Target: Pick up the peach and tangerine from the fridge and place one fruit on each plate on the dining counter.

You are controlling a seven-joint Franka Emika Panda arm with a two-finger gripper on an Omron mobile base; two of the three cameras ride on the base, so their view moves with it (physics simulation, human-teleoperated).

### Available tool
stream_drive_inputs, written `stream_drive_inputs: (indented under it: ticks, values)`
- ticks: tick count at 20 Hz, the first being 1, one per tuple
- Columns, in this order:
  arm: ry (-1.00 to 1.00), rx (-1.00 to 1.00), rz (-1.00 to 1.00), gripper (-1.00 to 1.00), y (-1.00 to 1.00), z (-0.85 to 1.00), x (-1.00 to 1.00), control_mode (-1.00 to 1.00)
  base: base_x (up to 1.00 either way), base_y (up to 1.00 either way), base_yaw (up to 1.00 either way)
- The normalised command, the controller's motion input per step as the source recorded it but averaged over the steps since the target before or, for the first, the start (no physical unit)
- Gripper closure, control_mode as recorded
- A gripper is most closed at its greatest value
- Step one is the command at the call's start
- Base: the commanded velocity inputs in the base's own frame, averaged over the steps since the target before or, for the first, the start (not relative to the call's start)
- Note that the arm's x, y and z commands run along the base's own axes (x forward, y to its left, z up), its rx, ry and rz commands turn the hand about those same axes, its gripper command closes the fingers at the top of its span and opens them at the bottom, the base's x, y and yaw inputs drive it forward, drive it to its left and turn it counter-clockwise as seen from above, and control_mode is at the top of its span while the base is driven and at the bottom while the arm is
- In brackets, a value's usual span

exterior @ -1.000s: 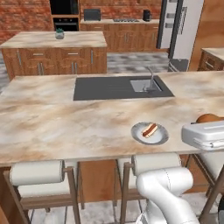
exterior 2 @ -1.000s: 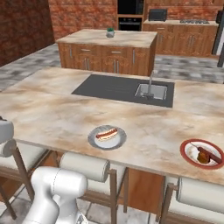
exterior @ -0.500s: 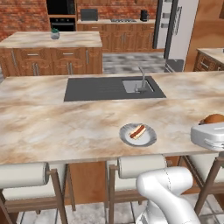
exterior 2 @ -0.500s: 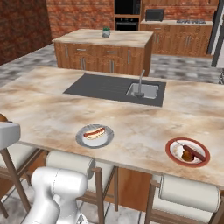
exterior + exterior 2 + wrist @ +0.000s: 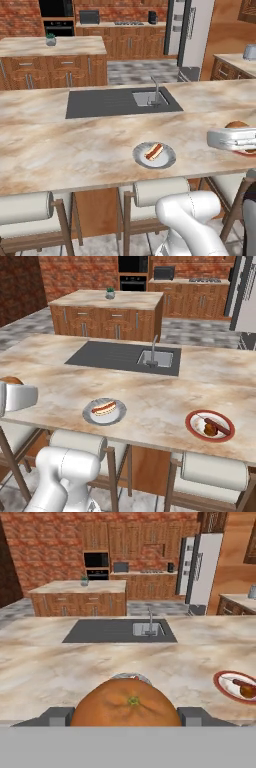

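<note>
My gripper is shut on an orange tangerine, with a dark fingertip on each side of it. It hangs above the near edge of the dining counter. Just past the fruit lies a grey plate, mostly hidden behind it. That plate carries a reddish-brown sausage in a bun. To its right sits a second, red-rimmed plate with something dark red and brownish on it. From the base the gripper shows as a white hand with the tangerine on top. The fridge stands far back on the right.
A dark inset sink with a tap lies mid-counter. Padded stools line the near side under the counter edge. A separate island with a potted plant stands behind, and an oven wall lies beyond it.
The whole picture has shifted as the base drove along the counter; both plates now sit further left in the views. The tangerine stays in the shut gripper.
</note>
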Motion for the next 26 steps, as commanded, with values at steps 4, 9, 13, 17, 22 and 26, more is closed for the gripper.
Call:
stream_drive_inputs:
  ticks: [4, 9, 13, 17, 22, 26]
  values:
    - [0.37, 0.07, -0.05, 1.00, -0.26, -0.29, 1.00, -1.00, 0.00, 0.00, 0.00]
    - [0.42, 0.03, 0.00, 1.00, -0.11, -0.53, 0.80, -1.00, 0.00, 0.00, 0.00]
    - [0.18, 0.00, 0.00, 1.00, 0.00, -0.37, 0.18, -1.00, 0.00, 0.00, 0.00]
    - [0.04, 0.00, 0.00, 1.00, 0.00, -0.54, 0.14, -1.00, 0.00, 0.00, 0.00]
    - [0.10, 0.00, 0.00, 1.00, -0.04, -0.54, 0.55, -1.00, 0.00, 0.00, 0.00]
    - [0.11, 0.00, 0.00, 1.00, -0.07, -0.56, 0.69, -1.00, 0.00, 0.00, 0.00]
